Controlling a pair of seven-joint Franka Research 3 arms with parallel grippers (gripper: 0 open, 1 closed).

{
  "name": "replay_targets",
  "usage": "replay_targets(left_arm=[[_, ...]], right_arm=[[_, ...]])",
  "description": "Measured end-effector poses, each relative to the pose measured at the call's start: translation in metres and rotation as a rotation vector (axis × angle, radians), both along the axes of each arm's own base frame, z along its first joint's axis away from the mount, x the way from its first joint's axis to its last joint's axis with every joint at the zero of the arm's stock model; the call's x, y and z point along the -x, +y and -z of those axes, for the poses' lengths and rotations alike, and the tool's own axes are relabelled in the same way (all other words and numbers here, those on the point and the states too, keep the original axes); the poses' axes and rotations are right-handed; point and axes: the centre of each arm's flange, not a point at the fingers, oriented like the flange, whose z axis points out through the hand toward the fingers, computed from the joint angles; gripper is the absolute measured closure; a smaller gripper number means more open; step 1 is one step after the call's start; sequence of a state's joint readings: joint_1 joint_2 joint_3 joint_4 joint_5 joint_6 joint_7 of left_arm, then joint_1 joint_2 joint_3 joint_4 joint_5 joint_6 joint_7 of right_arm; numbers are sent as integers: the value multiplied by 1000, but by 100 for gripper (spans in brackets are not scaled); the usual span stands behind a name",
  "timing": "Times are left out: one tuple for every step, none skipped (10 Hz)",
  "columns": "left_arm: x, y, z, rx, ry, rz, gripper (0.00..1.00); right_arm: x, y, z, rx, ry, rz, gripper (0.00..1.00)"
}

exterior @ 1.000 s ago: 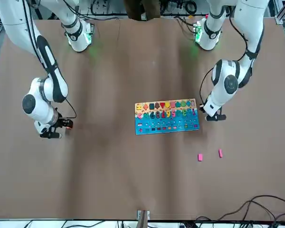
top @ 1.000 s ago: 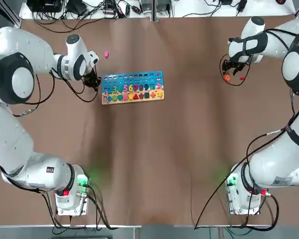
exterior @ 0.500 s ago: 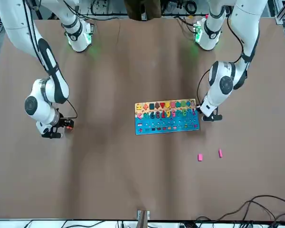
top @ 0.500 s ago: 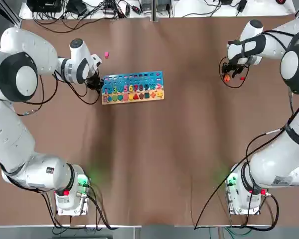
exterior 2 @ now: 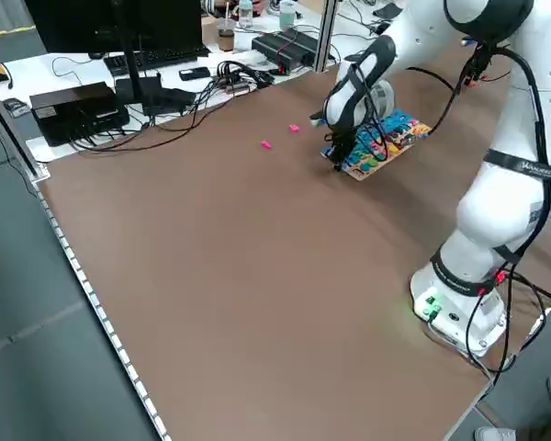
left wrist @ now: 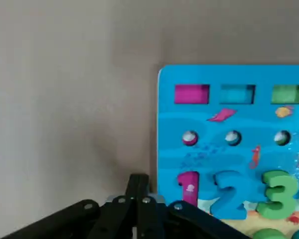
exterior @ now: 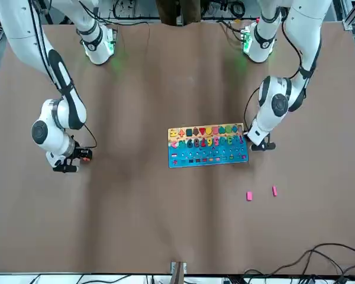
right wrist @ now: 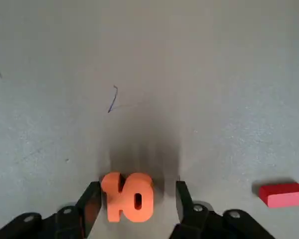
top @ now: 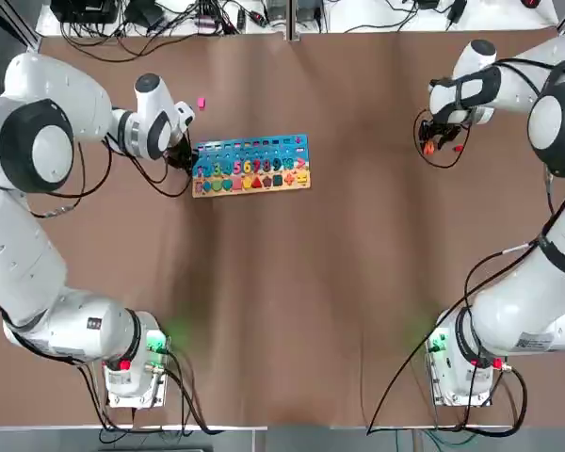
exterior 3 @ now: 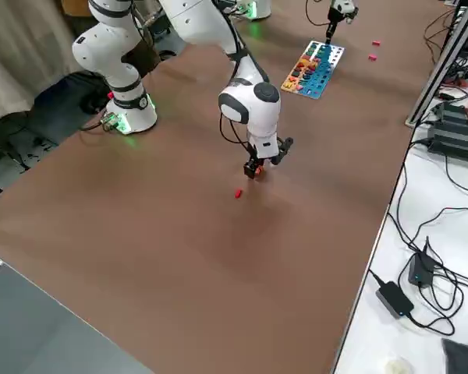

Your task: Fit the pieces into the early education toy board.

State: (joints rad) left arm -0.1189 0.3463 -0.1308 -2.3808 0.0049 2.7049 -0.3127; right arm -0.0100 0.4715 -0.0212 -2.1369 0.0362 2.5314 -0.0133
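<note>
The toy board (top: 250,165) lies flat at the far left-centre of the table, blue above and pale wood below; it also shows in the front view (exterior: 207,145). My left gripper (top: 182,156) is shut and empty, low at the board's left edge, and the left wrist view shows its fingers (left wrist: 138,186) beside the board (left wrist: 234,144). Two pink pieces (exterior: 249,196) (exterior: 274,190) lie beyond the board. My right gripper (right wrist: 137,186) is open and stands astride the orange "10" piece (right wrist: 128,196), with a gap on one side. A red piece (right wrist: 284,194) lies close by on the table.
Cables and electronics (top: 169,14) line the white bench past the table's far edge. Both arm bases (top: 132,363) (top: 466,363) stand at the near edge. Brown tabletop (top: 301,282) stretches between the two arms.
My left gripper has slid right, up to the board's left edge. The right gripper's jaws have narrowed around the orange "10".
</note>
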Motion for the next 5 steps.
replay_targets(left_arm=[[-1, -5, 0, 3, -4, -1, 99], [-3, -8, 0, 4, -4, -6, 99], [-4, -10, 0, 5, -6, -9, 99], [-6, -16, 0, 10, -11, -8, 99], [-10, -27, 0, 19, -16, -4, 99]], right_arm=[[0, 0, 0, 0, 4, 0, 33], [0, 0, 0, -1, 9, 0, 34], [0, 0, 0, -1, 15, 1, 37], [-1, 0, -1, -2, 24, 3, 38], [-2, 0, -3, -3, 31, 7, 39]])
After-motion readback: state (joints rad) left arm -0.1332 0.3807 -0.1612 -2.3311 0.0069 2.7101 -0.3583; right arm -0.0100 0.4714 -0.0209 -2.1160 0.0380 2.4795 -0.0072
